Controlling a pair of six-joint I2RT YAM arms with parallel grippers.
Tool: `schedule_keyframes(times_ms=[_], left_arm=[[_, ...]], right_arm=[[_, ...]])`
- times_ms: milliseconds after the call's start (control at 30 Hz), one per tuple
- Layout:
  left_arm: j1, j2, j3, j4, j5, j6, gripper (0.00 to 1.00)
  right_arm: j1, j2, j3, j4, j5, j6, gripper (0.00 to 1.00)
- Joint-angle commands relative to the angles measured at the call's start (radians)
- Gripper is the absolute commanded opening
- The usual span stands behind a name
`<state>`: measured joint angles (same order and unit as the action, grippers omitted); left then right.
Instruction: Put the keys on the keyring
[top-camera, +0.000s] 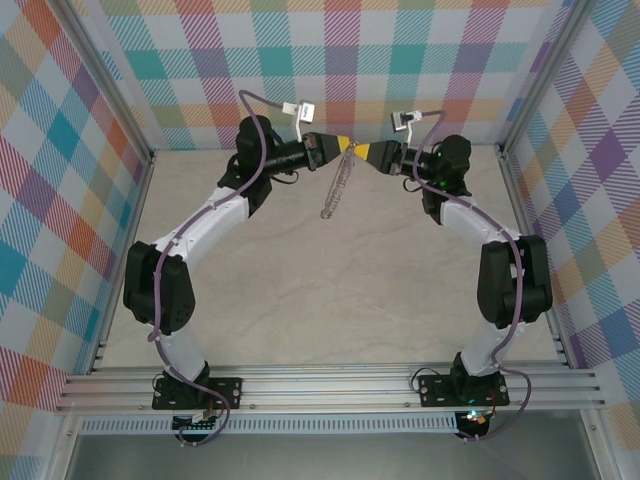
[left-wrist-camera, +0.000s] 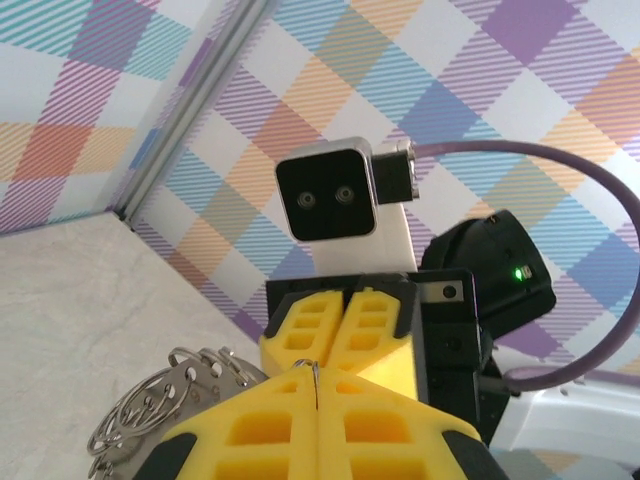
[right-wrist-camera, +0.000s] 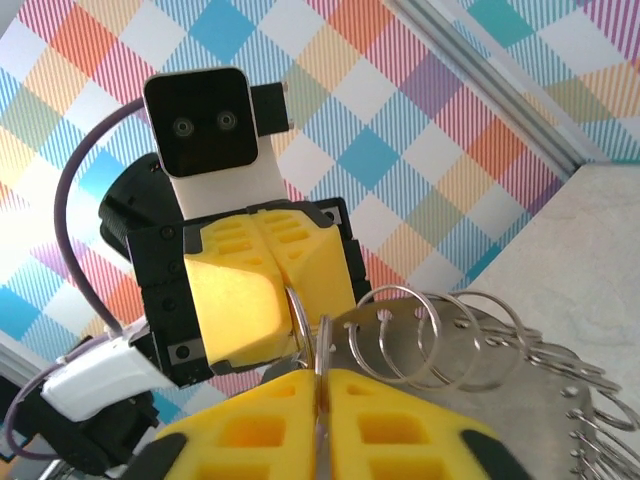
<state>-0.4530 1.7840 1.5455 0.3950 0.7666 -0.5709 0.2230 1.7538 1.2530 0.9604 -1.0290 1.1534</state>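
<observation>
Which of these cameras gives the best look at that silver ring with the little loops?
The right wrist view: the keyring is close up, its wire loops large and sharp. The top view has the keyring whole but small and thin. The left wrist view catches part of the keyring, a cluster of loops, lower left.

I had the left arm and right arm elbowed outward, the left gripper pinched tight, and the right gripper nose to nose just ahead of it, slightly open.

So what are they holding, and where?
The keyring, pinched at its rim by the left claw; right claw is slightly open around thin metal there, unclear what.
</observation>
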Motion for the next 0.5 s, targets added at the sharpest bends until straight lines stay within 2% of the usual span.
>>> schedule_keyframes(times_ms=[0, 100, 367, 467], left_arm=[[-0.022, -0.049, -0.029, 0.169, -0.083, -0.066, 0.00], [-0.025, -0.049, -0.034, 0.185, -0.096, -0.079, 0.00], [-0.030, -0.064, -0.060, 0.223, -0.132, -0.097, 0.00], [-0.032, -0.064, -0.060, 0.230, -0.131, -0.101, 0.00]], right_arm=[[0.015, 0.017, -0.025, 0.137, 0.046, 0.097, 0.21], [0.015, 0.017, -0.042, 0.167, 0.055, 0.132, 0.27], [0.009, -0.093, -0.126, 0.064, 0.057, 0.040, 0.29], [0.009, -0.123, -0.139, 0.039, 0.057, 0.016, 0.33]])
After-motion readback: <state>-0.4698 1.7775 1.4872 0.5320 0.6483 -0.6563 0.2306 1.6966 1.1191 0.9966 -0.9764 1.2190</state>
